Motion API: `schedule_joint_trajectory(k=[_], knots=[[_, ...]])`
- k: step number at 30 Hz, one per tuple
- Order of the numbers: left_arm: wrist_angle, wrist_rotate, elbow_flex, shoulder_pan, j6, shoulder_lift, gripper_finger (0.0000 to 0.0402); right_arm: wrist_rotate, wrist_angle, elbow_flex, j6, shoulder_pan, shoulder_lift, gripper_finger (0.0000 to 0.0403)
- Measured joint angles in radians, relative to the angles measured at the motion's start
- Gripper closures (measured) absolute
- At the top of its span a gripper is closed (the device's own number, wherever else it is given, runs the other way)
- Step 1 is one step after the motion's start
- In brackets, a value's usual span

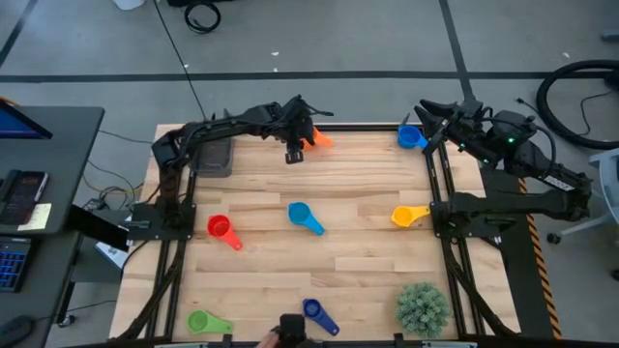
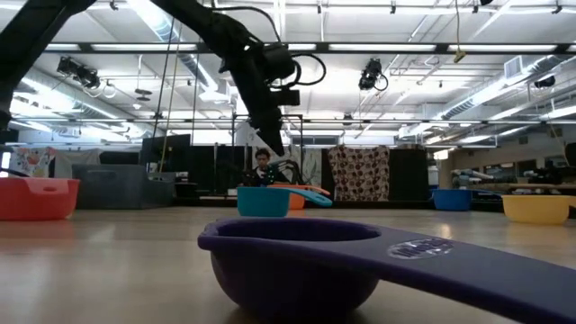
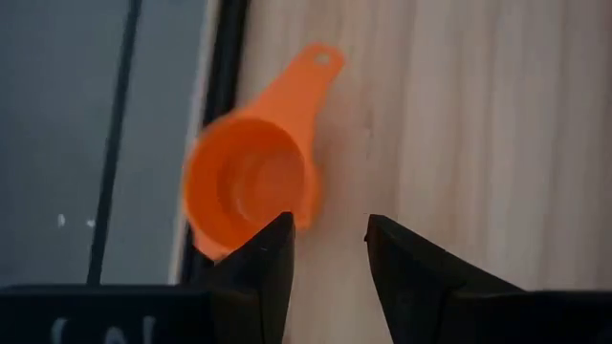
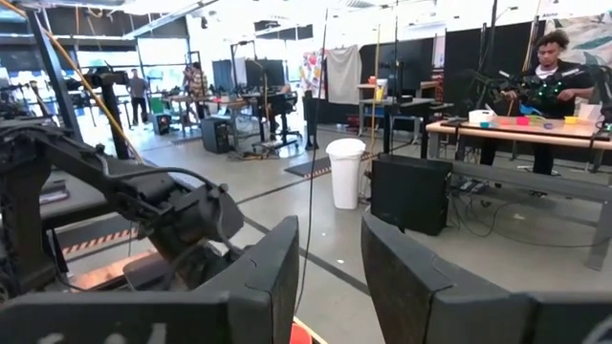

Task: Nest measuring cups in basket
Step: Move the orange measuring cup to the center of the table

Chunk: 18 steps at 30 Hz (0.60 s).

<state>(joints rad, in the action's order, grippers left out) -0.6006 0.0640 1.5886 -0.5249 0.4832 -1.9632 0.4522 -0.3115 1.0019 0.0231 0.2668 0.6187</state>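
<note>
Orange cup: small round orange plastic measuring cup with a short flat handle, lying on the wooden desk at its far edge, bowl mouth up. It sits just beyond and to one side of the left hand; in the left wrist view the bowl is just past one fingertip and not between the two.
Left hand: fingers parted by a narrow gap, nothing held; hovering above the desk.
Right hand: right hand raised at the far right corner of the desk, fingers apart, empty; pointing out into the room.
Basket: small dark grey-brown rectangular basket with low walls, well to the side of the left hand under the left arm; no cup seen in it.
Other cups: light blue, red, yellow, green, dark blue spread over the desk, well apart from the left hand; a second light blue just beside the right hand.
Axis, orange cup: long axis runs bowl to handle; handle points away from the left hand, tilted a little off the fingers' line.
Risk 1: the hand is offset from the bowl; closing from here would likely catch only the rim, or push the cup.
Risk 2: the cup lies close to the desk's edge rail; a nudge could slide it against or off the edge.
Risk 3: light plastic, likely to tip or skid under one-sided finger contact.
Stage (judged): early; nothing nested yet.
</note>
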Motion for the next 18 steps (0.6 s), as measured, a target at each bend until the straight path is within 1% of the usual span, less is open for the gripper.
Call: schedule_joint_trajectory(k=[3,8,12,18], knots=[[0.010,-0.016,0.000,-0.020,0.000,-0.015,0.0262,0.000,-0.003,0.000,0.000,0.002,0.003,0.0283],[0.005,-0.074,-0.001,-0.046,0.009,-0.047,0.0262,-0.001,-0.010,0.000,-0.001,0.005,0.003,0.0283],[0.033,-0.081,0.000,-0.051,0.051,-0.064,0.0262,0.000,-0.011,0.000,-0.001,0.007,0.004,0.0283],[0.029,-0.097,-0.001,-0.053,0.067,-0.093,0.0262,0.001,-0.014,0.000,-0.001,0.010,0.003,0.0283]])
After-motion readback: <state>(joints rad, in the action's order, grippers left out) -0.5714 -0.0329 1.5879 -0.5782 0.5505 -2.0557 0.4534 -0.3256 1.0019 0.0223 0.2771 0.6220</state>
